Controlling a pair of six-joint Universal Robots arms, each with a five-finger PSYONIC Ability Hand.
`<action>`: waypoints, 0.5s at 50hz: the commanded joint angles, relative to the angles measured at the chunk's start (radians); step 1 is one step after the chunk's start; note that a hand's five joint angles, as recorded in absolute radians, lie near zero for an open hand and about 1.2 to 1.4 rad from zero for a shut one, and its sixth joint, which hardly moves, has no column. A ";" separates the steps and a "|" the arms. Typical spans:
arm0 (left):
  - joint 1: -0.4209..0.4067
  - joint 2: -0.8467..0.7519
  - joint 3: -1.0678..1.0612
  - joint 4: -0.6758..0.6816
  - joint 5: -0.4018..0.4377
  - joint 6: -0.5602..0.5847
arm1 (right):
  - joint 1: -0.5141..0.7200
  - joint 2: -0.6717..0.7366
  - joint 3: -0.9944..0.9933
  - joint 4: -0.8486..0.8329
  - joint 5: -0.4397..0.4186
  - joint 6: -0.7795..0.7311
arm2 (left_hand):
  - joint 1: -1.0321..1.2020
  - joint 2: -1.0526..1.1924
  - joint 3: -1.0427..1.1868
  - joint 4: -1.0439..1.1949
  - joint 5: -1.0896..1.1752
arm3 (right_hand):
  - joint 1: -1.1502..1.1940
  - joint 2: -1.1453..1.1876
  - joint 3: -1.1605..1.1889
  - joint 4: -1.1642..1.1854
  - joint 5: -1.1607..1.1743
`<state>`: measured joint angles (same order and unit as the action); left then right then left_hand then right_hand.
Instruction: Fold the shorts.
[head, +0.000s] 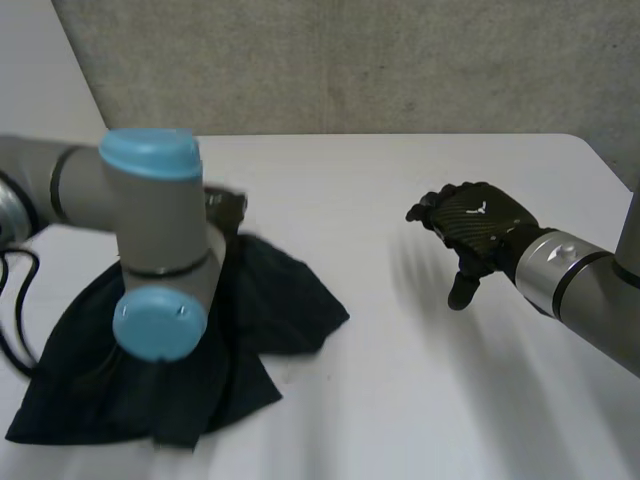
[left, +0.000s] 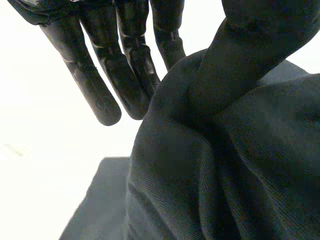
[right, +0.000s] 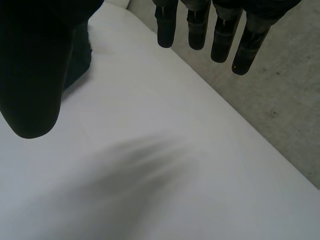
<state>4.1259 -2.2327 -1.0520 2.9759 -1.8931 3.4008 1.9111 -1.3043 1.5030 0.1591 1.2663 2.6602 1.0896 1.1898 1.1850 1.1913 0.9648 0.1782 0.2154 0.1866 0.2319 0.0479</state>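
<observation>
At the far left the grey, blue-capped left arm (head: 150, 250) lies across the dark navy shorts (head: 290, 290) and covers their middle, so their full outline cannot be read; the arm's own near end is cut off at the edge of the head view. The shorts sit crumpled on the left part of the white table (head: 400, 400), spread low toward the near edge and rising into a bunched peak under the arm, with one rumpled flap reaching out to the right. The left hand (left: 107, 75) is mostly hidden behind the arm from above. Its wrist view shows straight fingers and the thumb sunk into a raised ridge of the twill cloth, which it pinches against the nearest finger. Well apart to the right, the right hand (head: 480, 225) hangs above bare table, its fingers relaxed, spread from the thumb and grasping nothing.
</observation>
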 joint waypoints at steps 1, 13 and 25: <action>-0.029 -0.054 0.260 0.034 0.200 0.005 | -0.047 -0.006 -0.018 -0.015 0.016 0.014 | 0.307 0.207 0.211 0.205 0.257 | -0.004 -0.041 -0.012 -0.057 -0.048; -0.055 -0.085 0.254 0.091 0.457 0.012 | -0.069 -0.007 -0.040 -0.016 0.088 0.021 | 0.307 0.207 0.211 0.205 0.257 | -0.004 -0.041 -0.012 -0.057 -0.048; -0.061 -0.156 0.187 0.035 0.387 0.212 | -0.060 0.033 -0.010 -0.030 0.074 0.023 | -0.905 -1.006 -1.001 -1.007 -0.955 | -0.004 -0.041 -0.012 -0.057 -0.048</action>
<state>4.0692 -2.3891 -0.8284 3.0429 -1.4384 3.5190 1.8464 -1.3027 1.4735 0.1433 1.3479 2.6830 0.3345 0.4330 0.4387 0.4482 0.2645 0.1782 0.2154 0.1866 0.2319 0.0479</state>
